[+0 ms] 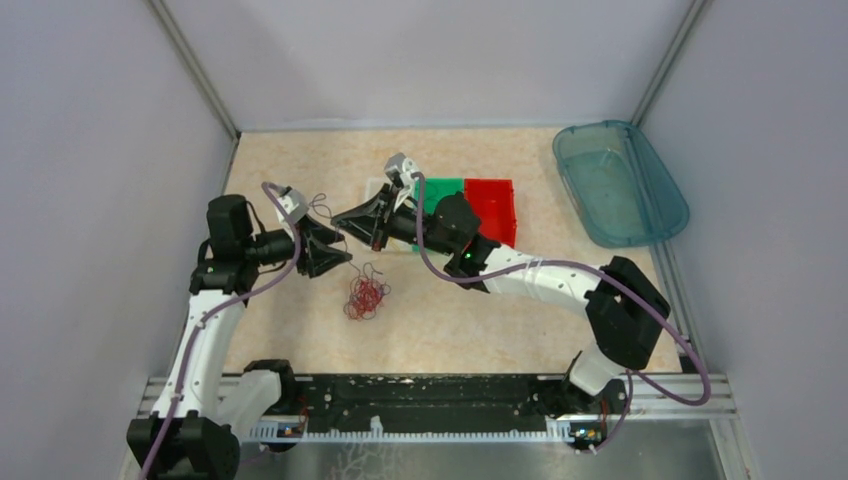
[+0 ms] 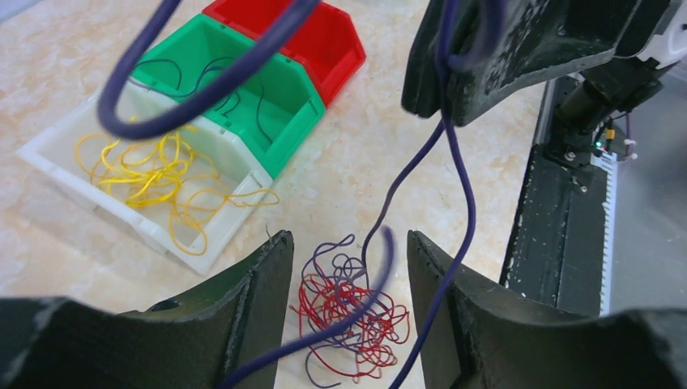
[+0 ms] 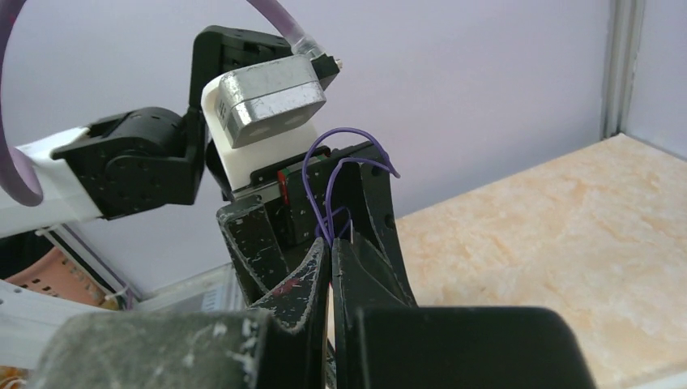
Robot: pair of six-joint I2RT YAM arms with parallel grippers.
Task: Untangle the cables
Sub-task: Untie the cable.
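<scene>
Nearest, the left pincer [image 2: 348, 243] hangs half open above the bench [image 2: 356, 162], holding nothing, with a purple wire [image 2: 467, 194] running loosely between its fingers. Below it lies a tangle [image 2: 348, 312] of red and purple cables. The right pincer [image 3: 330, 247] is clamped on that purple wire. Beyond, yellow cables [image 2: 146, 174] fill the white bin [image 2: 97, 207] and dark ones the green bin [image 2: 288, 138]. The red bin [image 2: 340, 61] looks empty. The job seems about half done.
</scene>
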